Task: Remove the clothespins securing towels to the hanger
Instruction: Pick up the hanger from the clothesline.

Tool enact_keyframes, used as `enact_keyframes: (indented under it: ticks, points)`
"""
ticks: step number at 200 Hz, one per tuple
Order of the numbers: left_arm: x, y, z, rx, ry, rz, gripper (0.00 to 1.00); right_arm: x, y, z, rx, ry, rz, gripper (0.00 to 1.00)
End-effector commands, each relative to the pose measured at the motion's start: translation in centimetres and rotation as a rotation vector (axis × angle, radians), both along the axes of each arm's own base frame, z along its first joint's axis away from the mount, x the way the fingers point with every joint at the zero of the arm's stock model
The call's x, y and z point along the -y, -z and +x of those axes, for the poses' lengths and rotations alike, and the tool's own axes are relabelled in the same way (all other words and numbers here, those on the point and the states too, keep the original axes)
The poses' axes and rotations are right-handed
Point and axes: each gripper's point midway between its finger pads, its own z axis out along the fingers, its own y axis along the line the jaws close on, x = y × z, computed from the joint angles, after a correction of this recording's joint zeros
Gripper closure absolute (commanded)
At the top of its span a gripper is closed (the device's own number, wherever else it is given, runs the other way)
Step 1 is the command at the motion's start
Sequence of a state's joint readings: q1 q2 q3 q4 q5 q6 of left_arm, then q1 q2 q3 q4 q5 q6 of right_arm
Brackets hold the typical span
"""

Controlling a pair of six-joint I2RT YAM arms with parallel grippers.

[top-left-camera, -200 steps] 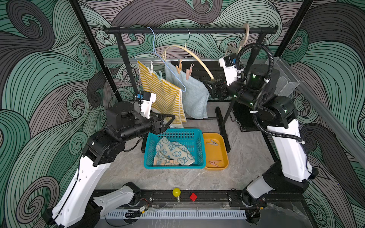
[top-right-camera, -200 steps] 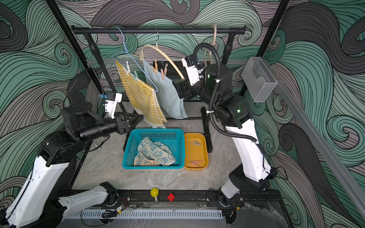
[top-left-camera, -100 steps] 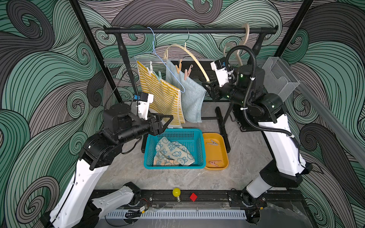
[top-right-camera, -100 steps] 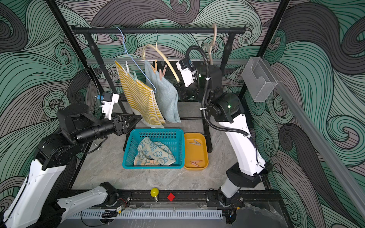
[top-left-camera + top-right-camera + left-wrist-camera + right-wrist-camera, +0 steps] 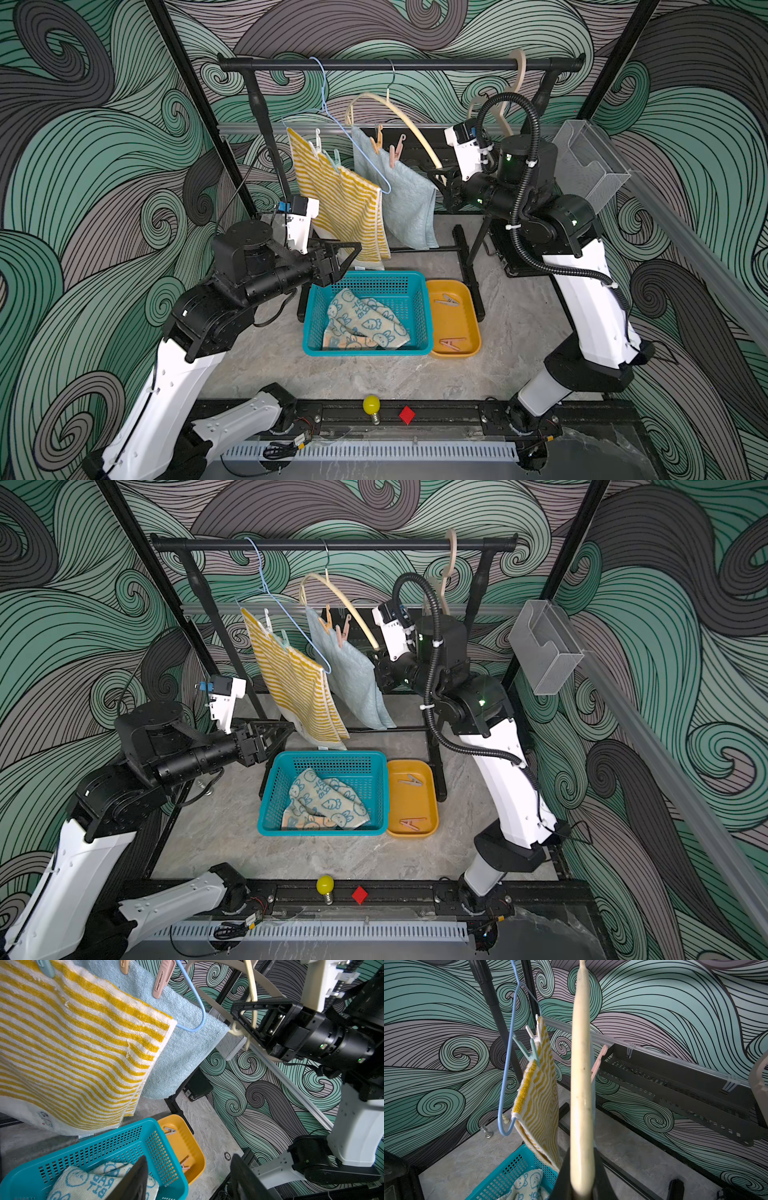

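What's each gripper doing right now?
Left gripper: open, holding nothing.
Right gripper: closed on the cream hanger.

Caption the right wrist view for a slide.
Right gripper clamps the cream hanger; behind it, the striped towel hangs pegged to a blue hanger.

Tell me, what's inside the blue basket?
A crumpled bunny towel, pale with blue bunnies printed on it, lies inside the teal basket. Nothing else shows in there. Whatever might be under the towel is covered, so I cannot tell.
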State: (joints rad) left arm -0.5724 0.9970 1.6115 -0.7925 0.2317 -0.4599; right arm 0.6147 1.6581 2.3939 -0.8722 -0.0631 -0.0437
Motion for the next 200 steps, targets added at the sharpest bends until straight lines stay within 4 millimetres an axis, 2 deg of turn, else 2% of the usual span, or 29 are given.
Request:
enact_keyframes:
  ticks: [1, 68, 122, 200]
  points:
    - [-0.3, -0.4, -0.2, 0.027, -0.006, 0.008, 0.39, 0.4, -4.6, -0.9, 0.121, -0.006, 0.097, 1.0]
    - [-0.2, -0.5, -0.2, 0.024, -0.001, 0.003, 0.39, 1.3, -7.2, -1.8, 0.182, 0.005, 0.15, 1.0]
    - [-0.6, -0.6, -0.1, 0.028, -0.022, 0.012, 0.39, 2.4, -7.1, -3.1, 0.178, 0.009, 0.147, 1.0]
    - [-0.7, -0.4, 0.1, 0.026, -0.037, 0.018, 0.39, 5.5, -6.7, -7.0, 0.182, 0.032, 0.189, 1.0]
